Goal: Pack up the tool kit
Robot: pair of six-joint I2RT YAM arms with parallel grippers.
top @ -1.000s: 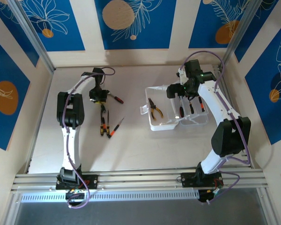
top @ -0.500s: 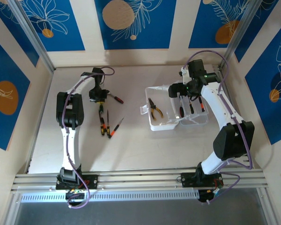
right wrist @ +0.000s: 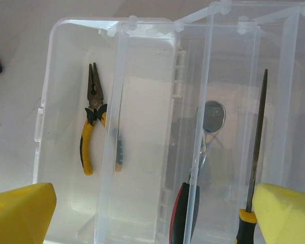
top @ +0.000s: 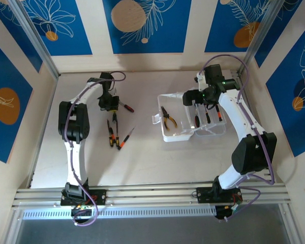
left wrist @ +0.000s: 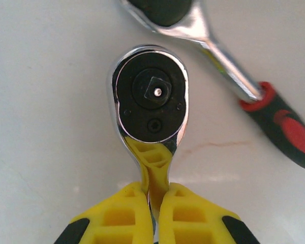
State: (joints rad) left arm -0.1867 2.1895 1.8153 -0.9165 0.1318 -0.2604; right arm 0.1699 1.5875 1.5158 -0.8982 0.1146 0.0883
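Observation:
In the left wrist view my left gripper (left wrist: 153, 190) is shut on the slim neck of a chrome ratchet wrench (left wrist: 148, 100), whose round black head is held face up just above the table. A second ratchet wrench (left wrist: 234, 76), with a red and black handle, lies just beyond it. From above, the left gripper (top: 110, 105) is over the left part of the table. The translucent tool kit case (top: 169, 136) stands open at the right. It holds yellow-handled pliers (right wrist: 91, 132), a ratchet (right wrist: 206, 152) and a screwdriver (right wrist: 256, 152). My right gripper (right wrist: 152, 218) hovers open above the case.
Loose tools lie near the left arm: black and yellow pliers and a screwdriver (top: 112, 134) and an orange-handled screwdriver (top: 125, 139). The case's clear lid (top: 211, 127) folds out to the right. Walls close in the table at the back and both sides.
The left jaws have closed on the ratchet wrench's neck. The right arm shifted slightly to the right above the case, its jaws staying open.

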